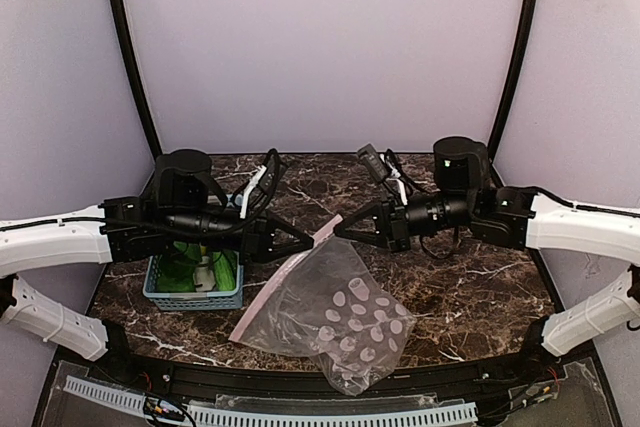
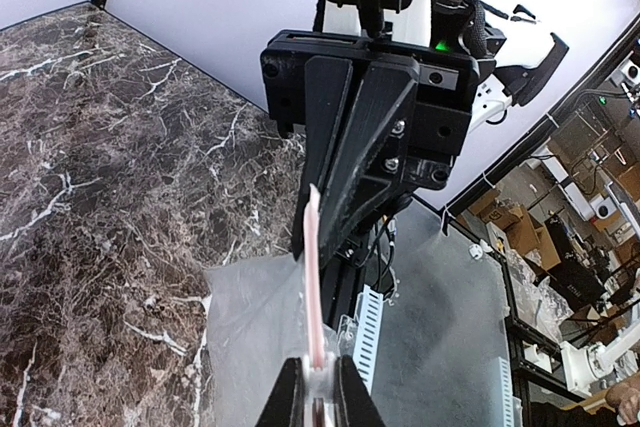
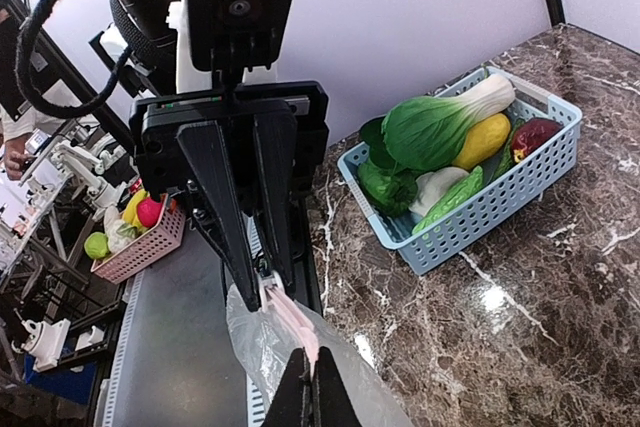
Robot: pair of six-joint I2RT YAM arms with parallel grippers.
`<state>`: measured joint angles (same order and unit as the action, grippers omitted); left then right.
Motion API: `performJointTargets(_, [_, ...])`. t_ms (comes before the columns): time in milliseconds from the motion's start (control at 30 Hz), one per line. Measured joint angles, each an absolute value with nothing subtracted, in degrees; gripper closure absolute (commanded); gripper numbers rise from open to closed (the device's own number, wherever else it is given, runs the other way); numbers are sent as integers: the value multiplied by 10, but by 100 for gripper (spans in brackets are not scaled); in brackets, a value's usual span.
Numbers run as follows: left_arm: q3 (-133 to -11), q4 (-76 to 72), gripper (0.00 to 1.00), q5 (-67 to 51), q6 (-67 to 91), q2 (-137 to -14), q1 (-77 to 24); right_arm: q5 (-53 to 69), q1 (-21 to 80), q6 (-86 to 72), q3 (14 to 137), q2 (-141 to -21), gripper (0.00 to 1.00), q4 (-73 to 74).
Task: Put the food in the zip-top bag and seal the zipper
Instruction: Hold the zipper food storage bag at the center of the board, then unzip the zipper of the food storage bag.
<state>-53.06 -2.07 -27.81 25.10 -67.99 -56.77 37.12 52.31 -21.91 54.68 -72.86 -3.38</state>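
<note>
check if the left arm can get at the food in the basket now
Probably not yet: the left gripper is shut on the zipper, as is the right gripper. The food lies uncovered in the basket under that arm.

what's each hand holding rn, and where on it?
The zip-top bag, by its pink zipper strip: left hand and right hand both pinch it near one end.

Dark marble tabletop (image 1: 480, 287), white veins running all across it, and a bright glare spot (image 3: 490, 297) on its surface. Plain pale lilac walls (image 1: 320, 47) close in behind and at both sides, with black poles (image 1: 128, 57) rising at the back corners. A white slotted strip (image 1: 300, 413) lines the near edge. Beyond the walls is a cluttered workshop with cardboard boxes (image 2: 505, 215).
</note>
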Motion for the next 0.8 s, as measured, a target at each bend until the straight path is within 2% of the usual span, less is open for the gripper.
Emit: performJointTargets(800, [-530,-42,99,-246,253,-679,-564,202,533,-189,594,-703,100,64])
